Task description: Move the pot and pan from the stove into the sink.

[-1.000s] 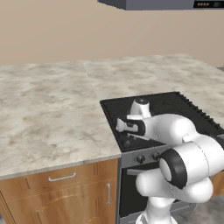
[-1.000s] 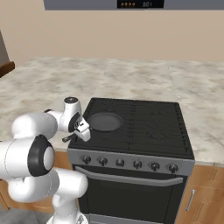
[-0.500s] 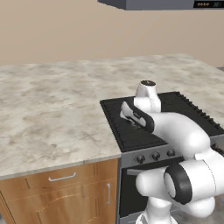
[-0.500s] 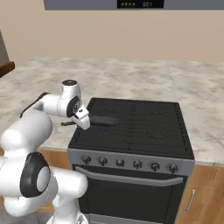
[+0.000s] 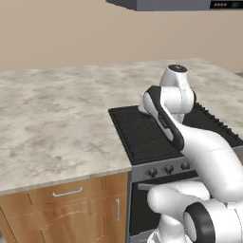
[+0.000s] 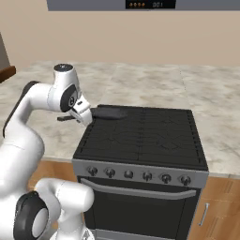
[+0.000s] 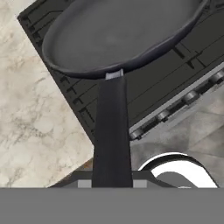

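Note:
The pan (image 7: 122,35), shallow, round and dark grey, hangs a little above the black stove (image 7: 183,65). My gripper (image 7: 111,181) is shut on its long black handle (image 7: 111,131). In the right base view the pan (image 6: 110,113) hovers over the stove's (image 6: 145,136) back left corner. There the gripper (image 6: 84,117) grips the handle just off the stove's left edge. In the left base view my own arm hides the pan above the stove (image 5: 137,137). The pot and the sink are out of view.
Marble counter (image 5: 52,123) stretches left of the stove and also lies to its right (image 6: 215,117). Knobs (image 6: 147,176) line the stove's grey front above the oven door handle (image 6: 140,188). Wooden cabinets (image 5: 71,209) sit under the counter. A range hood (image 6: 117,4) hangs overhead.
The arm has risen and straightened, lifting the pan off the front left burner and carrying it up and toward the stove's back left.

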Robot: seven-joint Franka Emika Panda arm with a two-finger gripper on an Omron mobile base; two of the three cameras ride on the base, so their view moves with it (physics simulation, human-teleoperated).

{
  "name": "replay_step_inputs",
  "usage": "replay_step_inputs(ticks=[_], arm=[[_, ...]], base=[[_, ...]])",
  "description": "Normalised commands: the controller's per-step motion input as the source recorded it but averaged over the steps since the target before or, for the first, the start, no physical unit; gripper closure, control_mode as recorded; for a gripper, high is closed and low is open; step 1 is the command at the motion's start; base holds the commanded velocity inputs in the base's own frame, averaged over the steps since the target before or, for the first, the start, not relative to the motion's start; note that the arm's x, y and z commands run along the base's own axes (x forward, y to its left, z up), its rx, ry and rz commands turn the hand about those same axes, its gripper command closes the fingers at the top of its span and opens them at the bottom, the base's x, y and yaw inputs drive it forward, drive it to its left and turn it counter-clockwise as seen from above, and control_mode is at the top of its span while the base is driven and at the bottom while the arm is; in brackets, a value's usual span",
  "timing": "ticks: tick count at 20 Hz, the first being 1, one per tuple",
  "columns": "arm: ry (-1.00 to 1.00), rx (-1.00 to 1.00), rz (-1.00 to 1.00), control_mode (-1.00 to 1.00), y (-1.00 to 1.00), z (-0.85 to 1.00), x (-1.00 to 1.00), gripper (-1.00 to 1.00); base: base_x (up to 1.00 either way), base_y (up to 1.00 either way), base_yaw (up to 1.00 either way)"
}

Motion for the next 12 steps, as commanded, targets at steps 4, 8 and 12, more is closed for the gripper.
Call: replay_step_inputs(ticks=[4, 8, 12], arm=[[-0.26, 0.0, 0.01, -1.0, -0.11, 0.46, -0.87, 1.0], [-0.17, -0.02, 0.04, -1.0, -0.07, -0.15, -0.99, 1.0], [-0.38, -0.04, 0.02, -1.0, -0.12, -0.04, -0.83, 1.0]], base=[[0.0, 0.0, 0.0], [0.0, 0.0, 0.0], [0.0, 0.0, 0.0]])
